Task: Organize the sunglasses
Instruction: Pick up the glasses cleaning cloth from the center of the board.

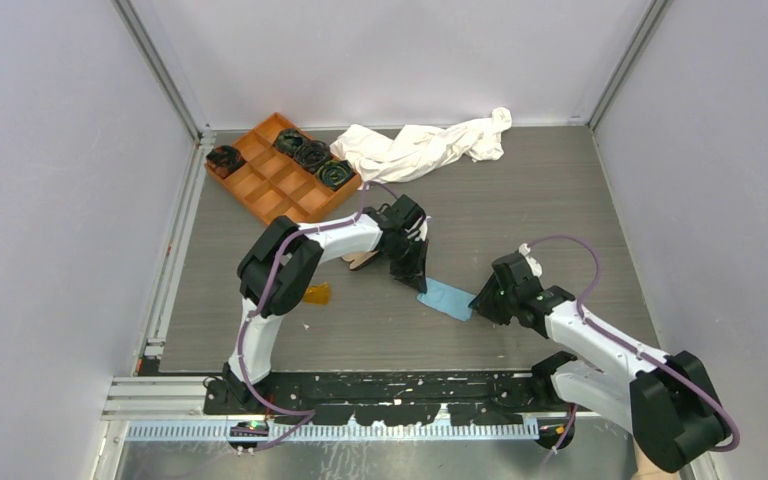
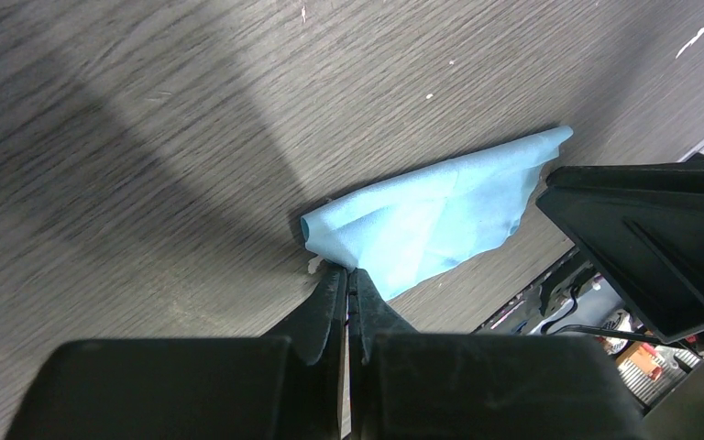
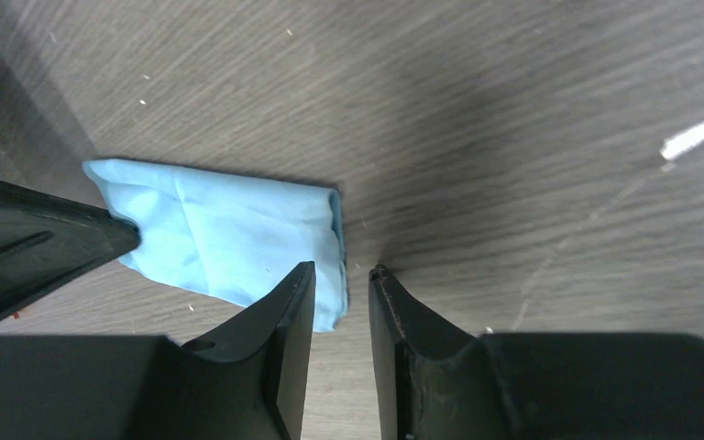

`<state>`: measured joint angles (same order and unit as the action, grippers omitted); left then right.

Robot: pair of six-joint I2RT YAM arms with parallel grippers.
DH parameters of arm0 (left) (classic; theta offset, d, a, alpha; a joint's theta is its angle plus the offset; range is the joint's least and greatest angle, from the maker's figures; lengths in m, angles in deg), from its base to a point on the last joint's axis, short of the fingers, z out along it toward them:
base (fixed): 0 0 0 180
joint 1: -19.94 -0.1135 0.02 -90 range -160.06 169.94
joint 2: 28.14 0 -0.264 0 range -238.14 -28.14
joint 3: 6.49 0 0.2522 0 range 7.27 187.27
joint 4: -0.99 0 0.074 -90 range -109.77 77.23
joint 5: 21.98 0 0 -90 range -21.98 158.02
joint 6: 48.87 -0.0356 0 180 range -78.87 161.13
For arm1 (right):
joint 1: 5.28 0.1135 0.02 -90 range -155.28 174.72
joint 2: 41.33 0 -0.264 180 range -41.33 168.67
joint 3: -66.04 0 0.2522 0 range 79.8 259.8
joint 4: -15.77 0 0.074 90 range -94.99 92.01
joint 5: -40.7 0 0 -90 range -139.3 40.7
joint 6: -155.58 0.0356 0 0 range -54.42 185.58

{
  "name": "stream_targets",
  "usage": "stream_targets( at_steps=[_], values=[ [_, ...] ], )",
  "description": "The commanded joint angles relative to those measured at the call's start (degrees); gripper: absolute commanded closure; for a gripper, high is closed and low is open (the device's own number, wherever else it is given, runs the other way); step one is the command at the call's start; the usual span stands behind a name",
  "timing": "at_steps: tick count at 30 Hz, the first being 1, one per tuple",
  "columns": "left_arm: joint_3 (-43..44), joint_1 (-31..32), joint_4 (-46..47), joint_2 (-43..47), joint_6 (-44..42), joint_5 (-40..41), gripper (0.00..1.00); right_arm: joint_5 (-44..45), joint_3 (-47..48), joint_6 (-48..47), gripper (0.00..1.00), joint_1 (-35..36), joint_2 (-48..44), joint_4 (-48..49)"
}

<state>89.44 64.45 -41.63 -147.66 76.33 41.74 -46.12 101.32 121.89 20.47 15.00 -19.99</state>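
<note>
L gripper (image 2: pixel 348 273) pressed together, tips low at near edge of light blue cloth (image 2: pixel 431 220); can't tell if any fabric is caught btw them. My R gripper (image 3: pixel 341 271) has jaws apart at cloth's opposite, folded edge: one tip over fabric, other over bare table (image 3: pixel 532 137). Cloth lies flat btw the two grippers. Amber sunglasses (image 1: pixel 317 293) sit on table on L side, partly hidden under my L arm's elbow, well apart from both grippers. Beige-lined case (image 1: pixel 362 260) peeks out by L wrist. Far back: orange tray (image 1: pixel 260 205) w/ black items (image 1: pixel 312 155), white rag (image 1: pixel 420 148) beside it.
</note>
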Motion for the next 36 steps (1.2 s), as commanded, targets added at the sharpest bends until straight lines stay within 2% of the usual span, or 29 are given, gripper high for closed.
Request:
stream_targets(
  at_steps=[1, 26, 31, 36],
  values=[
    [0.6, 0.1, 1.7, 0.2, 0.0, -1.3, 1.00, -0.5, 0.3, 0.3, 0.67, -0.1, 2.7, 5.1],
    [1.1, 0.1, 1.6, -0.1, 0.0, -2.3, 1.00, -1.6, 0.2, -1.2, 0.82, -0.2, 5.4, 6.6],
    [1.1, 0.1, 1.6, -0.2, 0.1, -2.3, 1.00, -1.0, 0.9, -2.2, 0.69, -0.1, 4.6, 4.6],
    [1.0, 0.1, 1.7, -0.1, 0.1, -2.1, 1.00, 0.5, 1.5, -3.8, 0.68, -0.1, 2.4, 0.7]
  ],
)
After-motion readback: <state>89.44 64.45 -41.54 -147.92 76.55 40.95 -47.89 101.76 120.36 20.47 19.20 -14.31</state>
